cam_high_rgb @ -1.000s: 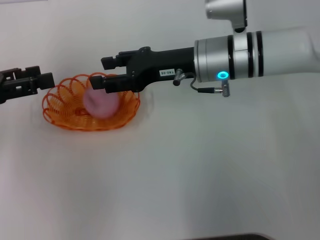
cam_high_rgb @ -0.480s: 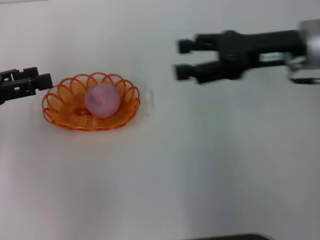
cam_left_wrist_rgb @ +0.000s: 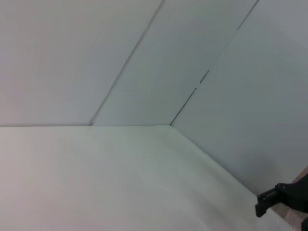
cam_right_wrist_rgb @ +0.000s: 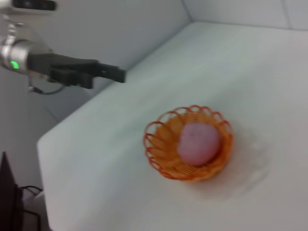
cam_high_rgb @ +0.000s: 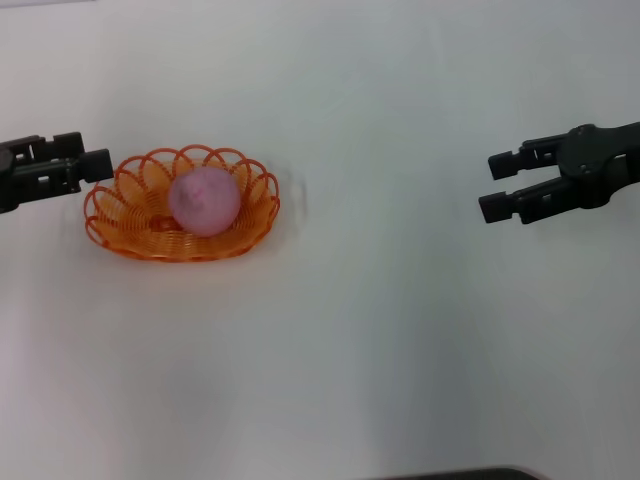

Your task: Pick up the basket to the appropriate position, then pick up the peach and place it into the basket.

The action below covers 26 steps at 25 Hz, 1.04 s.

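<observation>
The orange wire basket [cam_high_rgb: 135,215] stands on the white table at the left. The pink peach [cam_high_rgb: 205,200] lies inside it. My right gripper [cam_high_rgb: 495,184] is open and empty, far to the right of the basket, near the right edge of the head view. My left gripper [cam_high_rgb: 85,155] hovers just left of the basket's rim, apart from it, with its fingers open and nothing in them. The right wrist view shows the basket [cam_right_wrist_rgb: 159,149] with the peach [cam_right_wrist_rgb: 198,143] in it, and the left gripper [cam_right_wrist_rgb: 118,74] beyond.
The white table [cam_high_rgb: 350,350] spreads in front of the basket and between it and the right gripper. Grey walls meet the table's back edge in the left wrist view [cam_left_wrist_rgb: 120,126]. The table's corner and edge [cam_right_wrist_rgb: 43,144] show in the right wrist view.
My right gripper has let go of the peach in the basket and drawn back far to the right. The left gripper and the basket have stayed put.
</observation>
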Available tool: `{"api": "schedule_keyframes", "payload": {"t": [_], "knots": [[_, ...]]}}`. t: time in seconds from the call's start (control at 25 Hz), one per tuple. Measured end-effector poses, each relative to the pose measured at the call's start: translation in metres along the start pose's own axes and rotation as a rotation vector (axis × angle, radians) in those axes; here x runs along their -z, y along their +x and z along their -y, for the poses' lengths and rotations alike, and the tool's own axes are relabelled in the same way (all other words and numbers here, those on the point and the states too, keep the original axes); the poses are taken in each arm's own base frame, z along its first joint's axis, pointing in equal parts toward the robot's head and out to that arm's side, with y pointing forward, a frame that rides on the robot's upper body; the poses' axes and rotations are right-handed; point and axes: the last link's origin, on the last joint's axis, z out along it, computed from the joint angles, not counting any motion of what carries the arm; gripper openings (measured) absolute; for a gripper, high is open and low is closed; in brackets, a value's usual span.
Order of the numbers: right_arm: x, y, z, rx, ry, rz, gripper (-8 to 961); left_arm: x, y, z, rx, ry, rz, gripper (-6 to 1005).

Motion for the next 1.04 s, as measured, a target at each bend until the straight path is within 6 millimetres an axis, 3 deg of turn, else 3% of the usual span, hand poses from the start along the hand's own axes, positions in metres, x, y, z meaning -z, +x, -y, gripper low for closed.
{"api": "schedule_keyframes", "payload": {"t": [1.04], "knots": [[-0.008,-0.013,0.003,0.033,0.019,-0.014,947,-0.006,-0.014,-0.006,-0.075,-0.040,0.087,795]]}}
